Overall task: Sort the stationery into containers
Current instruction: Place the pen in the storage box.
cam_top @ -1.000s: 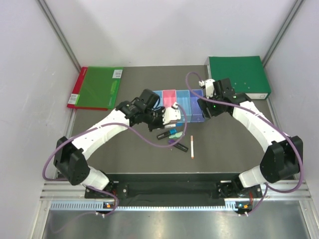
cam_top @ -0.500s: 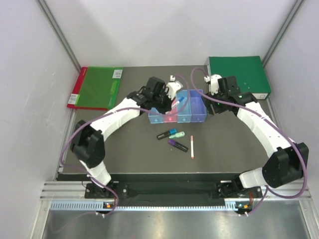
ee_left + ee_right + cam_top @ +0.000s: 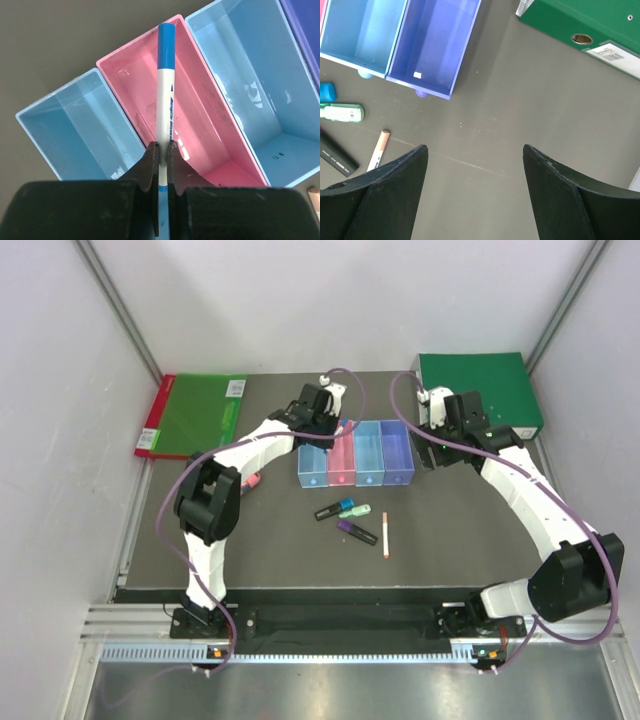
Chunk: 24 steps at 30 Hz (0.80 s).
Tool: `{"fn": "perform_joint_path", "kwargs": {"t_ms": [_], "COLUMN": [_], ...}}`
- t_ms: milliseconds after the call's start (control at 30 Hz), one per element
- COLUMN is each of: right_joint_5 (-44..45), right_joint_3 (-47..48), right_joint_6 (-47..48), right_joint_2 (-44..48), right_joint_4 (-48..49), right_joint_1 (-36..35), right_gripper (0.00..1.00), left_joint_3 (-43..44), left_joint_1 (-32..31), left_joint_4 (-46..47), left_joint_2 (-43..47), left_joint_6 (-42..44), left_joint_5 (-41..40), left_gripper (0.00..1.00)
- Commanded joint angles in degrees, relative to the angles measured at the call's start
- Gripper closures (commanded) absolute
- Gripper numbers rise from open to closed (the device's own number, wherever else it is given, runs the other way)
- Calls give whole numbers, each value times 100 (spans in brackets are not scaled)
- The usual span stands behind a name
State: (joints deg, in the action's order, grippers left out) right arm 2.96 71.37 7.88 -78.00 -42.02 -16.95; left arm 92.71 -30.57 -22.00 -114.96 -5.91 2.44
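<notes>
My left gripper (image 3: 162, 147) is shut on a white-blue pen (image 3: 165, 90) and holds it over the pink bin (image 3: 200, 115), blue cap pointing away from the jaws. In the top view the left gripper (image 3: 338, 426) is at the far side of the row of four bins (image 3: 355, 453). A black-blue marker (image 3: 327, 510), a mint green marker (image 3: 355, 510), a purple-black marker (image 3: 356, 531) and a thin pink-white pen (image 3: 386, 535) lie in front of the bins. A stubby pink piece (image 3: 252, 480) lies by the left arm. My right gripper (image 3: 475, 150) is open and empty, right of the purple bin (image 3: 432, 45).
The dark green binder (image 3: 478, 390) lies at the back right, close behind the right wrist. The flat green folder with a red edge (image 3: 195, 415) lies at the back left. The light blue bin (image 3: 75, 125) and blue bin (image 3: 250, 75) hold nothing.
My left arm has swung from the markers in front of the bins to the far side of the row, carrying the white-blue pen over the pink bin. The right gripper drew back slightly.
</notes>
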Motion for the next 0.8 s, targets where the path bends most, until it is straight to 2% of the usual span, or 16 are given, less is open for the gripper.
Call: {"fn": "perform_joint_path", "kwargs": {"t_ms": [0,300,333,400,533,567,600,667,767], "right_joint_5": [-6,-41,-33,-50,-129,-173,-225,-270,-602], "right_joint_3": [149,61,61,52,0,-1,-27,-53,-106], "right_joint_6": [-111,-138,-138,-129,-138,-129,-129,-137,-146], "right_joint_2": [162,188,197,197,223,215,215,206,153], "right_joint_4": [106,168,168,168,150,142,141,150,98], "right_joint_1": [60,60,60,52,51,43,34,-1,-63], "right_gripper": [23,23,23,23,23,23,23,23,23], "left_joint_3": [230,230,230,239,230,222,213,195,204], "left_joint_1": [-28,-28,-37,-37,-37,-28,-37,-37,-28], "left_joint_4": [126,143,152,152,134,134,117,126,117], "left_joint_2": [-53,-167,-194,-203,-168,-150,-141,-80,26], "left_joint_6": [-331,-323,-305,-279,-261,-244,-235,-200,-130], "left_joint_5": [-33,195,222,257,292,310,345,389,477], "left_gripper": [100,100,97,81,74,69,59,50,44]}}
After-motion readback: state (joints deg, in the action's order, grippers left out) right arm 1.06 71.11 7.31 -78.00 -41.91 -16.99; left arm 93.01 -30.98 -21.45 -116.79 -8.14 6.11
